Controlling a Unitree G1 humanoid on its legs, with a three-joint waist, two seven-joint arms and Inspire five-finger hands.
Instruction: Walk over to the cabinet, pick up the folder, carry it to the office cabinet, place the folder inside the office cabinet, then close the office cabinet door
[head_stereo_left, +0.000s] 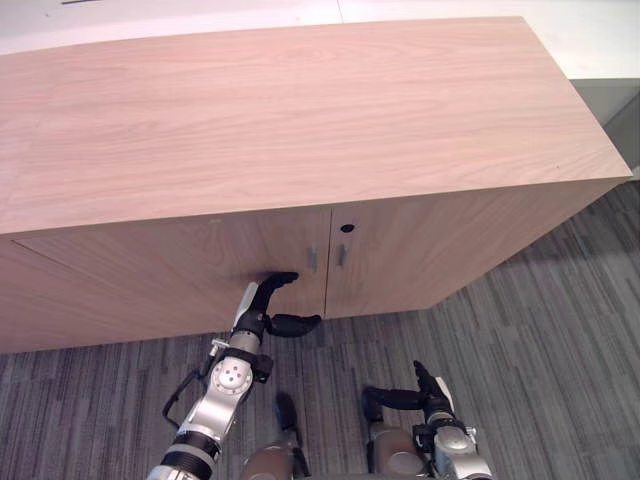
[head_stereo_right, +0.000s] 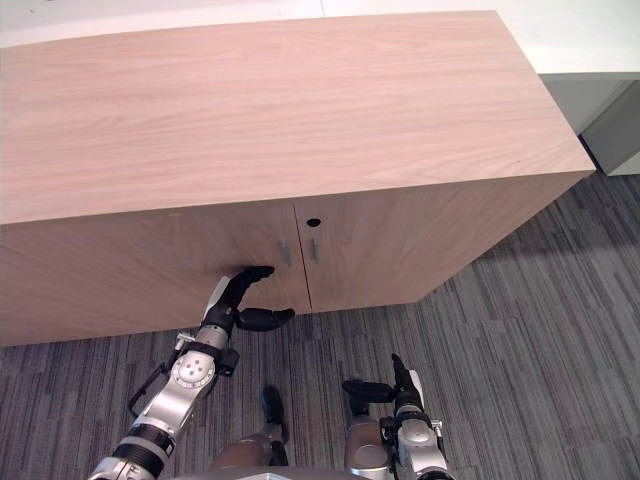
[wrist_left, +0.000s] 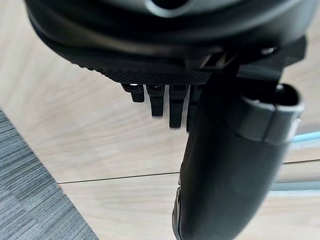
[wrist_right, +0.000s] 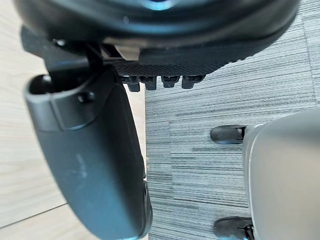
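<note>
The cabinet's (head_stereo_left: 300, 120) left door (head_stereo_left: 170, 270) looks flush with the right one, the upright seam between them shut; I'd judge the folder is already inside. The left hand (head_stereo_left: 262, 303) is at that door, fingers straight, thumb spread, fingertips on or just off the wood. The handle (head_stereo_left: 312, 258) lies just to its right. The right hand (head_stereo_left: 428, 398) hangs relaxed and empty, low over the carpet (head_stereo_left: 540, 340). The left wrist view shows wood past the fingers, though not whether they touch it.
</note>
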